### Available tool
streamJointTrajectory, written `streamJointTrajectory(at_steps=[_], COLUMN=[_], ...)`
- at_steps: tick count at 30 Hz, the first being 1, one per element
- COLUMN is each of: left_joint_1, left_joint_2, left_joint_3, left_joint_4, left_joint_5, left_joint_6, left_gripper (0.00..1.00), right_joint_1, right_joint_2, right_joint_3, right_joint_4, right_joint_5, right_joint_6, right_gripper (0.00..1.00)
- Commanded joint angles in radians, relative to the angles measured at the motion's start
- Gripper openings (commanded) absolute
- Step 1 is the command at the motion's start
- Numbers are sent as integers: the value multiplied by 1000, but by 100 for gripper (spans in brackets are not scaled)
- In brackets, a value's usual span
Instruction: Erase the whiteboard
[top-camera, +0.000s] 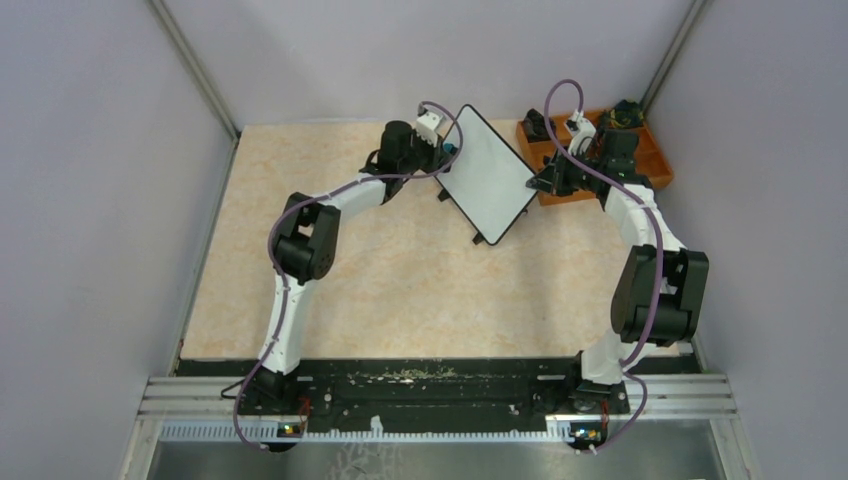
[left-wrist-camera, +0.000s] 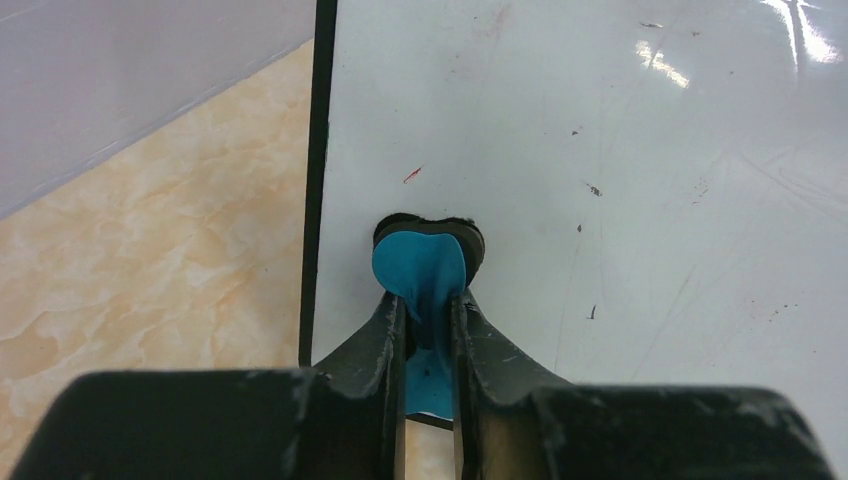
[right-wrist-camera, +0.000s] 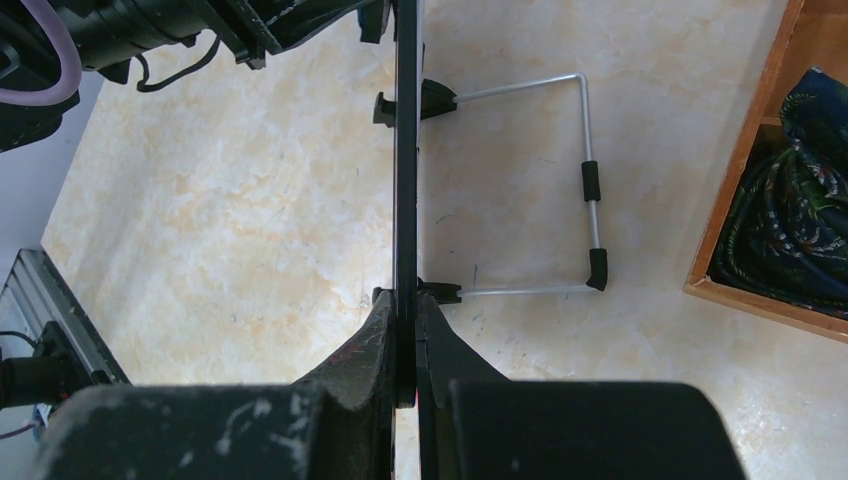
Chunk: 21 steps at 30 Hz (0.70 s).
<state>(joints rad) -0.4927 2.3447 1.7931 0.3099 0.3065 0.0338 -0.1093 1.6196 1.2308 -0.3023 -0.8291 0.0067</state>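
Observation:
The whiteboard (top-camera: 487, 172) stands on the table, a white face in a thin black frame, turned diagonally in the top view. In the left wrist view its face (left-wrist-camera: 620, 180) is nearly blank, with one small red mark (left-wrist-camera: 412, 174) and faint smudges. My left gripper (left-wrist-camera: 428, 305) is shut on a blue eraser (left-wrist-camera: 420, 262), whose black pad presses on the board near its left frame edge. My right gripper (right-wrist-camera: 405, 330) is shut on the whiteboard's black edge (right-wrist-camera: 405, 150), seen end-on. A wire stand (right-wrist-camera: 588, 180) props the board from behind.
An orange compartment tray (top-camera: 655, 160) sits at the back right, just behind the right arm; a dark patterned cloth (right-wrist-camera: 790, 230) lies in it. Grey walls close in the marbled tabletop (top-camera: 400, 280) on three sides.

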Motion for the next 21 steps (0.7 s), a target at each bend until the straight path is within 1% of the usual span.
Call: streamJointTrajectory(at_steps=[1,8,13,17,21], left_joint_1=[-16,-17,-15,-16,-16], left_joint_2=[-28,44,68,55,23], left_joint_3=[39,204,253,215,107], left_joint_4=[3,-72,-87,-78,-30], left_joint_5=[18,-3,-4,10,31], left_joint_6=[1,35,35,30,17], left_gripper=[2,3,3,3,3], right_joint_1=[27,26,26,27,27], right_joint_2=[25,25,25,25,25], right_joint_3=[0,-2,-2,-2,-1], right_joint_4=[-92,-92,-92,-89,-88], right_joint_5=[-36,-36,-36,-36,-35], right_joint_6=[-51,-53,-53,-53,-50], right_gripper=[0,0,0,0,0])
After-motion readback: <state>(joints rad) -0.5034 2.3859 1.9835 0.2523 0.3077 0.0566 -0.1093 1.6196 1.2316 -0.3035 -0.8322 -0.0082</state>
